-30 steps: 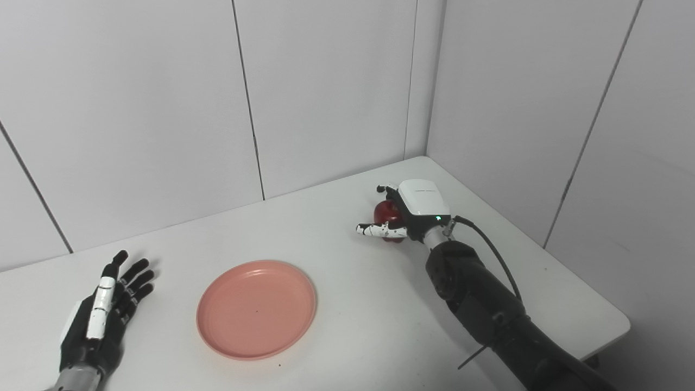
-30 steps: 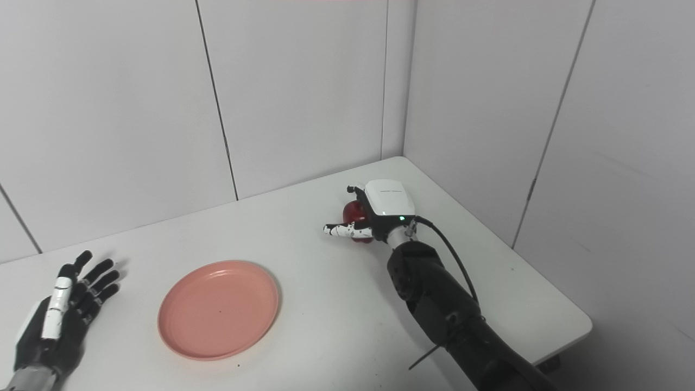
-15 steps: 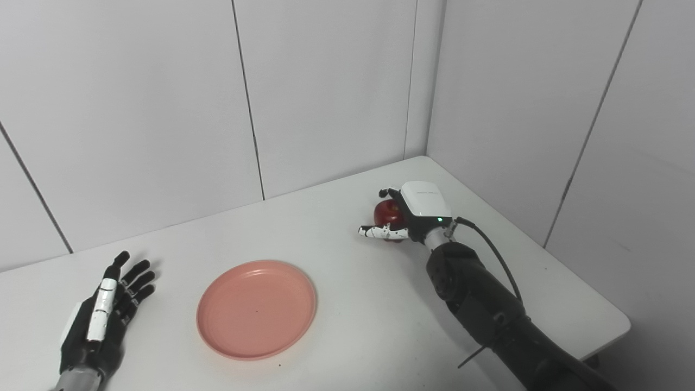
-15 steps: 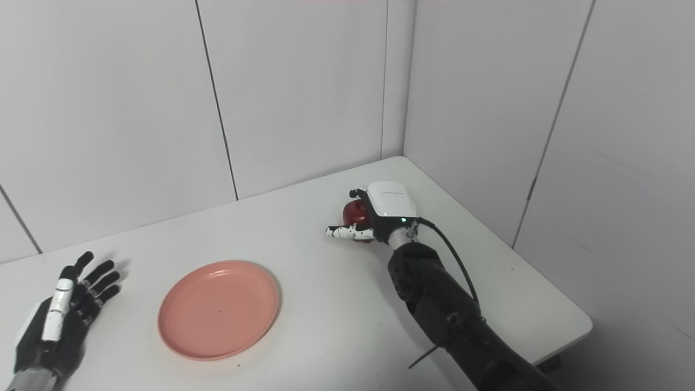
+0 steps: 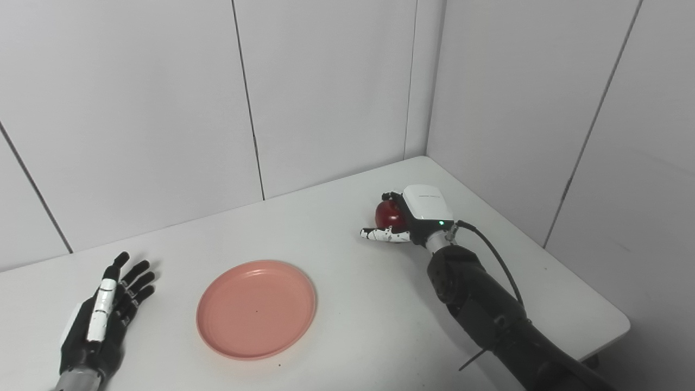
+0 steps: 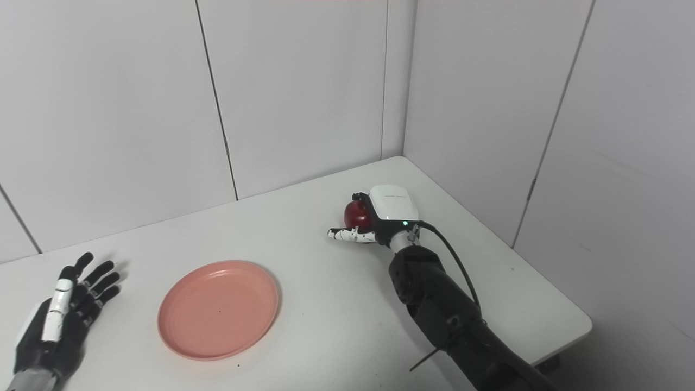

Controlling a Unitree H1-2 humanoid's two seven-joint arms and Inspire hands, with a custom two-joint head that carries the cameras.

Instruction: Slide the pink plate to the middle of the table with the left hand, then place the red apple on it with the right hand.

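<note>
The pink plate (image 5: 256, 308) lies flat on the white table (image 5: 347, 304), left of its middle. The red apple (image 5: 387, 214) rests on the table near the back right corner. My right hand (image 5: 417, 214) sits against the apple's right side, white back upward. Its fingers curve over the far top of the apple, and its thumb (image 5: 380, 235) stretches out left along the apple's near base. The palm side is hidden, so I cannot see contact. My left hand (image 5: 100, 320) lies open on its edge on the table, thumb up, left of the plate and apart from it.
Grey wall panels close off the table at the back and right, meeting in a corner just behind the apple. The table's right edge (image 5: 602, 304) runs diagonally past my right forearm (image 5: 488, 309). A black cable loops off the right wrist.
My right hand has sunk a little and shifted slightly right beside the apple, so more of the apple's red top shows. The plate and left hand have not moved.
</note>
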